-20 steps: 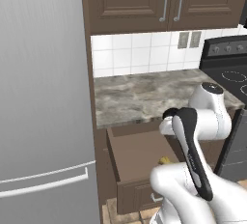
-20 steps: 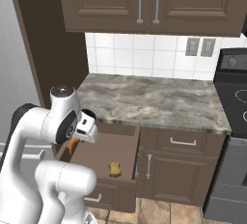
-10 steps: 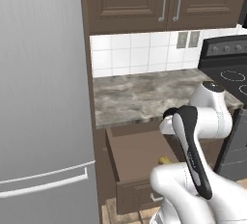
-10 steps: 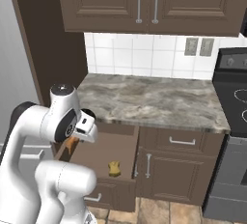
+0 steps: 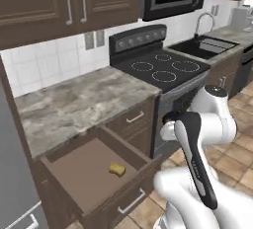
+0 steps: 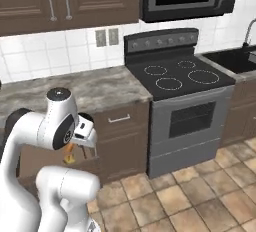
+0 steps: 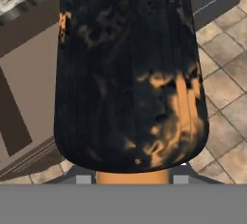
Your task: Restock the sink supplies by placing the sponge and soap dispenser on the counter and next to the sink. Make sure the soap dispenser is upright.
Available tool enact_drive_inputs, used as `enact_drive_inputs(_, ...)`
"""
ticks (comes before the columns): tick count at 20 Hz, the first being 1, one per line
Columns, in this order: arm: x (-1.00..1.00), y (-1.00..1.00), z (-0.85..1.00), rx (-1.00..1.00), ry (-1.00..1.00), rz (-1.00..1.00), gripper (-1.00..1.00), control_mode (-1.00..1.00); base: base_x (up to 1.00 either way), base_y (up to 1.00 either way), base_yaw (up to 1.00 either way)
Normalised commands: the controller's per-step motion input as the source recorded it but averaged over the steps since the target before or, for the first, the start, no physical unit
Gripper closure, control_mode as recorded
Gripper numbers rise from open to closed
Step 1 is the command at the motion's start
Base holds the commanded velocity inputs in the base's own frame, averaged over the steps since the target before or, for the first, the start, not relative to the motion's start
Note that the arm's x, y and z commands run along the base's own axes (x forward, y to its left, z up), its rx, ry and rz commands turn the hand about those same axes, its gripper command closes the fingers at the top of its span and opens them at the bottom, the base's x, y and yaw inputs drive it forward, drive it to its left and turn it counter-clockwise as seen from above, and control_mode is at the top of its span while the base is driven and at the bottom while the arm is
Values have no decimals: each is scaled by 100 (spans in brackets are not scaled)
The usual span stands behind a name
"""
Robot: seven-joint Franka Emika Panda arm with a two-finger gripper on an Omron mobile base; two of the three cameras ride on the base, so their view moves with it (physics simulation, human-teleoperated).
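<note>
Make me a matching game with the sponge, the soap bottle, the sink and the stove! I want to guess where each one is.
Things:
1. sponge
2. soap dispenser
3. sink
4. stove

Places:
A. far along the counter, past the stove
B. lying in the open drawer
C. held in the gripper
D. between the two counter stretches

Pairs: 1-B, 2-C, 3-A, 4-D
</note>
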Motion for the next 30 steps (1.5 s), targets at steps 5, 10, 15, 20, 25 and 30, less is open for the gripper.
enact_drive_inputs(5, 0, 0, 0, 0, 0, 0, 100, 100, -5, 0, -99)
enact_drive_inputs(10, 0, 0, 0, 0, 0, 0, 100, 100, 0, 0, -99)
enact_drive_inputs(15, 0, 0, 0, 0, 0, 0, 100, 100, 20, 2, -85)
enact_drive_inputs(20, 0, 0, 0, 0, 0, 0, 100, 100, 96, -44, -23)
enact_drive_inputs(25, 0, 0, 0, 0, 0, 0, 100, 100, 100, -39, 5)
enact_drive_inputs(30, 0, 0, 0, 0, 0, 0, 100, 100, 100, -21, 15)
